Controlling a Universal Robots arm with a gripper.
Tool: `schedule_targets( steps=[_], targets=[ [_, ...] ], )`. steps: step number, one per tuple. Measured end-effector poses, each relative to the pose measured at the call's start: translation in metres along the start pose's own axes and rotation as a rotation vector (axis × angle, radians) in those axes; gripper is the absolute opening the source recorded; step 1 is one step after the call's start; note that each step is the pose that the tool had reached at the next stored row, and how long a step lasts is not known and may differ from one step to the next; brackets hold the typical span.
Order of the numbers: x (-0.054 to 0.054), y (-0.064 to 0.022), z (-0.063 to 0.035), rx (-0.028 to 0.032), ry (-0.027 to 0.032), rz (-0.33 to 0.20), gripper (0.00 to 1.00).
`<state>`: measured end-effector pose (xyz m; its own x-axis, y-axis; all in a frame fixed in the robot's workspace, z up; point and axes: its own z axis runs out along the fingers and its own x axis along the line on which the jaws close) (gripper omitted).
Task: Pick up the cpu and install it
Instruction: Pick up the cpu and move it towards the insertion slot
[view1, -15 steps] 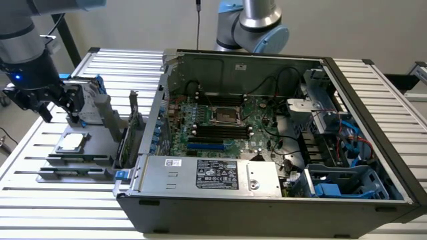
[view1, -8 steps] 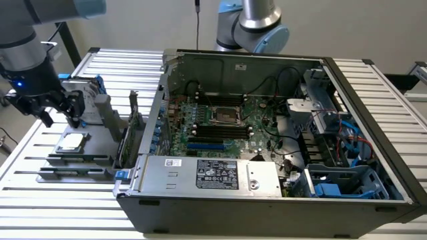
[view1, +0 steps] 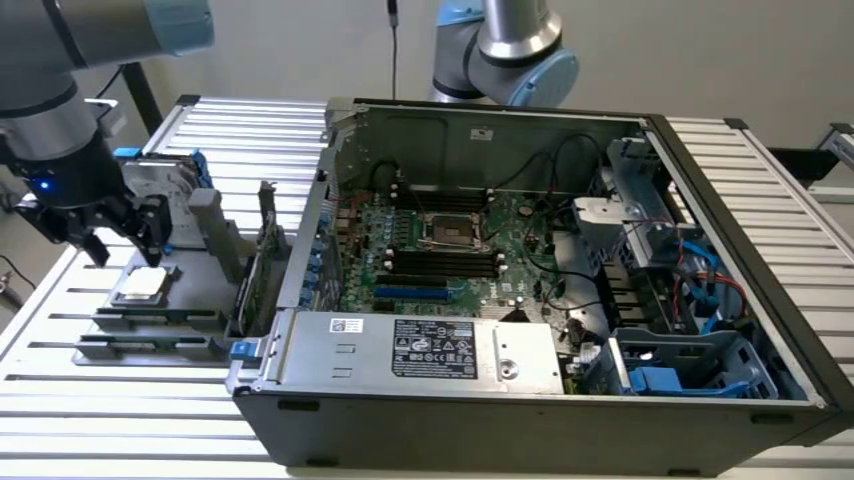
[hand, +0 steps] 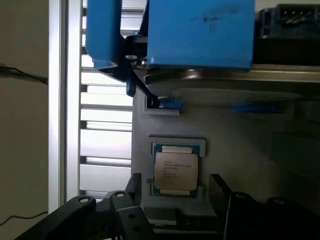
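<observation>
The cpu (view1: 142, 285) lies flat, silver top up, square so without a long axis, in a grey holder (hand: 240, 145) at the exterior view's left of the open computer case (view1: 534, 430); the gripper (view1: 128, 252) points straight down just above it, 2 fingers apart, empty.

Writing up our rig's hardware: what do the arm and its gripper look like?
The arm is silver-grey metal tubing with pale blue joint caps. Its wrist end is black, with a small blue light lit. The gripper is black, with slim dark fingers built from linked bars.
</observation>
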<state>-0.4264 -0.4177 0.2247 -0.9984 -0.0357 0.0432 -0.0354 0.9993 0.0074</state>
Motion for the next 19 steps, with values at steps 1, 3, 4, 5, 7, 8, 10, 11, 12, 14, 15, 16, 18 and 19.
schedule_targets(
  steps=[1, 3, 4, 5, 7, 8, 10, 11, 12, 14, 15, 16, 18, 19],
  targets=[
    [0.000, -0.0007, 0.0018, 0.0000, -0.0001, 0.000, 0.65],
    [0.000, -0.0020, 0.0054, 0.0000, -0.0001, 0.000, 0.65],
    [0.000, -0.0027, 0.0072, -0.0001, -0.0001, 0.000, 0.65],
    [-0.001, -0.0033, 0.0091, -0.0001, -0.0003, 0.000, 0.65],
    [-0.002, -0.0043, 0.0127, 0.0000, -0.0001, 0.000, 0.65],
    [-0.003, -0.0045, 0.0145, 0.0000, -0.0001, 0.000, 0.65],
    [-0.004, -0.0045, 0.0180, -0.0001, -0.0001, 0.000, 0.65],
    [-0.004, -0.0045, 0.0197, 0.0000, -0.0001, 0.000, 0.65],
    [-0.004, -0.0045, 0.0209, 0.0000, -0.0001, 0.000, 0.65],
    [-0.004, -0.0046, 0.0228, 0.0000, 0.0000, 0.000, 0.65],
    [-0.004, -0.0046, 0.0238, 0.0000, 0.0000, 0.000, 0.65],
    [-0.004, -0.0046, 0.0249, 0.0000, -0.0001, 0.000, 0.65],
    [-0.004, -0.0047, 0.0270, 0.0000, 0.0000, 0.000, 0.65],
    [-0.004, -0.0047, 0.0280, -0.0001, -0.0001, 0.000, 0.65]
  ],
)
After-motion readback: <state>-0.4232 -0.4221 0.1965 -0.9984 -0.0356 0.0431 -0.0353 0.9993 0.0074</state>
